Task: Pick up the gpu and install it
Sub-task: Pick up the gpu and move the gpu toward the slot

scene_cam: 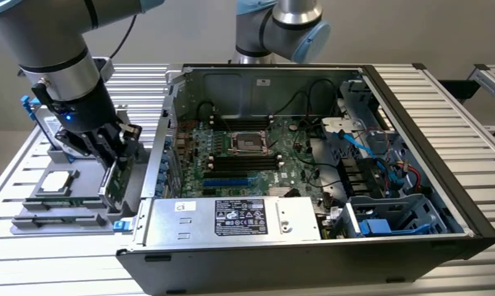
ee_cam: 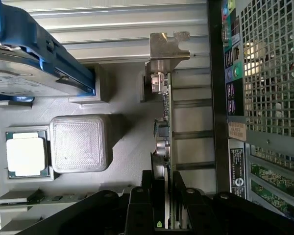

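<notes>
- while the hand (scene_cam: 107, 154) is clamped on the gpu (ee_cam: 165, 112), the card stands upright at the grey tray (scene_cam: 33, 221), just beside the open computer case (scene_cam: 469, 216).
- the tray also holds a processor chip (ee_cam: 24, 154) and a blue-railed hard drive (ee_cam: 14, 73).

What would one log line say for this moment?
stage: pick | tool: shut on gpu | gpu: at parts tray, outside computer case

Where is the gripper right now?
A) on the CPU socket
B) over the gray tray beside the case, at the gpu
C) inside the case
B: the gripper stands over the tray outside the case, with its fingers on either side of the gpu.
</notes>
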Robot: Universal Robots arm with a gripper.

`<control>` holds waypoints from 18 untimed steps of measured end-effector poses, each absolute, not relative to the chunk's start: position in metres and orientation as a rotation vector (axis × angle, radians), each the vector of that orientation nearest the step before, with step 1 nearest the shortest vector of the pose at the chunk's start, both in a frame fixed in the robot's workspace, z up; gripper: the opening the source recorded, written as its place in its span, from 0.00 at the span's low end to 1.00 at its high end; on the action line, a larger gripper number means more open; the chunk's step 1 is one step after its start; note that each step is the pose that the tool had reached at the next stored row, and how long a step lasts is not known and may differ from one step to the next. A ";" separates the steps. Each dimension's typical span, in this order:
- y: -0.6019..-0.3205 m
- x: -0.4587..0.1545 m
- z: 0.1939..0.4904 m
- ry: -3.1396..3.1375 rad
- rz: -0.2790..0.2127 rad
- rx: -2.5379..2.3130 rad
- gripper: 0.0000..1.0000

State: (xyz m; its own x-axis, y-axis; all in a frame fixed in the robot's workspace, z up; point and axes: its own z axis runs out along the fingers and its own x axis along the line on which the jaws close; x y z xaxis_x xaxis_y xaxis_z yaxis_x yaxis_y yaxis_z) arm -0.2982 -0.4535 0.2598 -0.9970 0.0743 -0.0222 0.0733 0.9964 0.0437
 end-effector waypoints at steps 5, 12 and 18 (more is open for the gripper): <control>-0.454 -0.298 0.279 3.115 0.067 0.115 0.27; -0.454 -0.298 0.310 3.115 0.067 0.115 0.27; -0.454 -0.290 0.338 3.124 0.067 0.116 0.27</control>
